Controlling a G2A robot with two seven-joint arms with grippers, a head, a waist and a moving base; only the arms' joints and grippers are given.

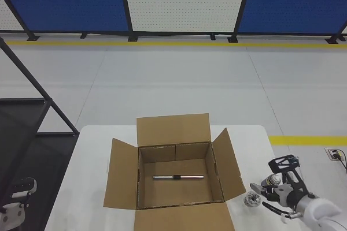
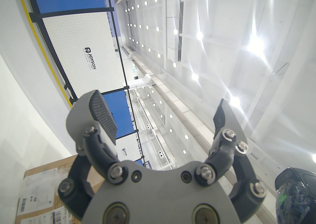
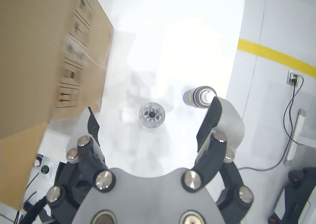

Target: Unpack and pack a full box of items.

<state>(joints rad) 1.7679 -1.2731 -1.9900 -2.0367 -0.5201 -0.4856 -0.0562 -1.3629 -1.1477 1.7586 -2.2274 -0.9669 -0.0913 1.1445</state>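
The right gripper (image 3: pixel 153 108) hangs at the lower right of the top view, released, its jaws spread wide and holding nothing. Below and between them a small round metal part (image 3: pixel 151 115) stands on the white table (image 1: pixel 92 173). A small upright spray bottle (image 3: pixel 197 97) stands just beside one fingertip; whether they touch cannot be told. Both items sit just off the right flap of the cardboard box (image 1: pixel 174 199), which lies in the lower middle of the top view with all four flaps folded outward. On its floor a slim dark-and-silver rod (image 1: pixel 178 177) lies crosswise, apart from the walls. The left gripper (image 2: pixel 160 108) is also released, jaws well apart, with nothing between its ribbed pads (image 2: pixel 103 113), aimed up at the ceiling lights. A black metal frame (image 1: pixel 23 115) stands at the left of the top view, and blue and white panels (image 1: pixel 185 14) line its upper edge.
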